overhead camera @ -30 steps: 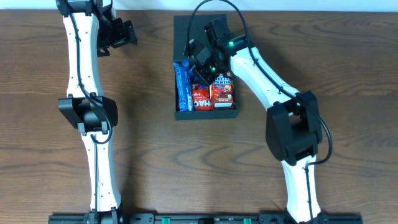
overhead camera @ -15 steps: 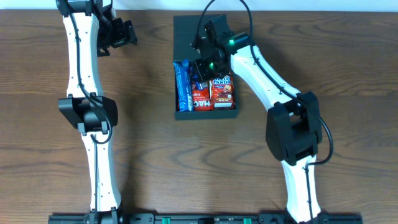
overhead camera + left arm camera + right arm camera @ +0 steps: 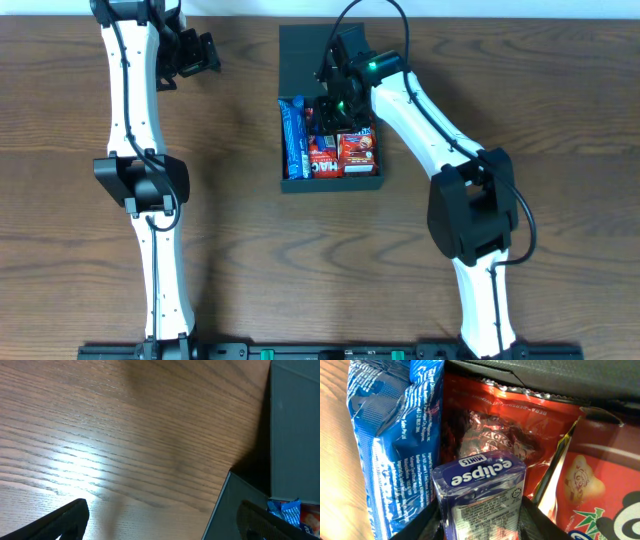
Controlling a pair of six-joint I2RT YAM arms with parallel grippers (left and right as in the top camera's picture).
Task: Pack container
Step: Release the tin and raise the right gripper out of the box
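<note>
The right gripper (image 3: 334, 102) hangs over the far half of the dark greenish-black shallow cardboard container (image 3: 330, 184), which sits mid-table toward the far edge, its flap lid open behind it. The left gripper (image 3: 197, 52) is well to its left.

From the left wrist, its fingers (image 3: 70, 517) stand wide apart, empty, with the container's wall at right.

From the right wrist, the fingers open around a purple Eclipse mints box (image 3: 480, 490) above a blue plastic packet (image 3: 395, 435) and a red foil packet (image 3: 495, 425).

The container (image 3: 223, 515) shows a dark wall at lower right, its flap lid (image 3: 295, 420) beyond it and a blue packet (image 3: 284, 510) just inside. Wooden table (image 3: 115, 435) spreads left of the container, with the left gripper (image 3: 165, 522) fingers (image 3: 70, 517) wide apart.
</note>
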